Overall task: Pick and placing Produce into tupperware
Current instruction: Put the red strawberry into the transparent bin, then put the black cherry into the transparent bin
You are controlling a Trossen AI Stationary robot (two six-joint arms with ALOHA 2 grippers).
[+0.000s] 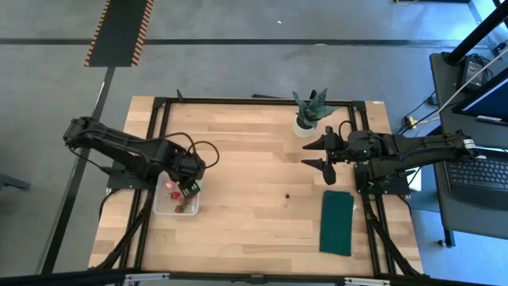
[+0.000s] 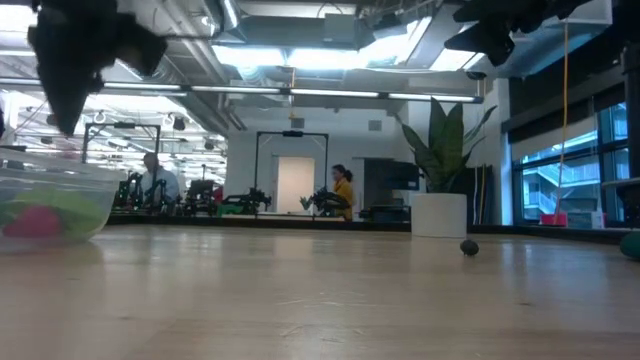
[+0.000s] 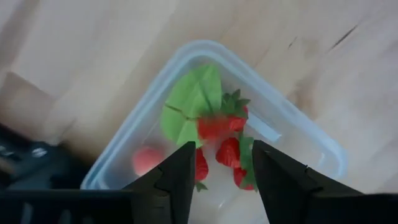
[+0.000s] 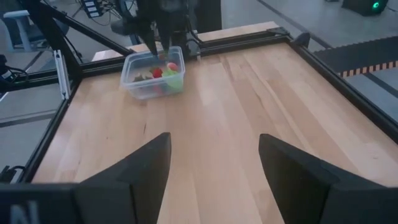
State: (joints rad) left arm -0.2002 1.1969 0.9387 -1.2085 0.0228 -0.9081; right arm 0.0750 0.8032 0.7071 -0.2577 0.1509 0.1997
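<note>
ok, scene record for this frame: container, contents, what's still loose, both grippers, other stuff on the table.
container: clear tupperware, table's left side
contents: red strawberry pieces, light green leafy piece
loose: small dark round piece on bare wood mid-table
left gripper: above the tupperware, fingers apart, nothing between them
right gripper: open, empty, beside the potted plant
other: dark green cloth, table's right side

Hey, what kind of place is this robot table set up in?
Probably a robotics lab or workshop: people sit at benches in the open room behind, a laptop stands beside the wooden table, and striped hazard tape marks the concrete floor.
</note>
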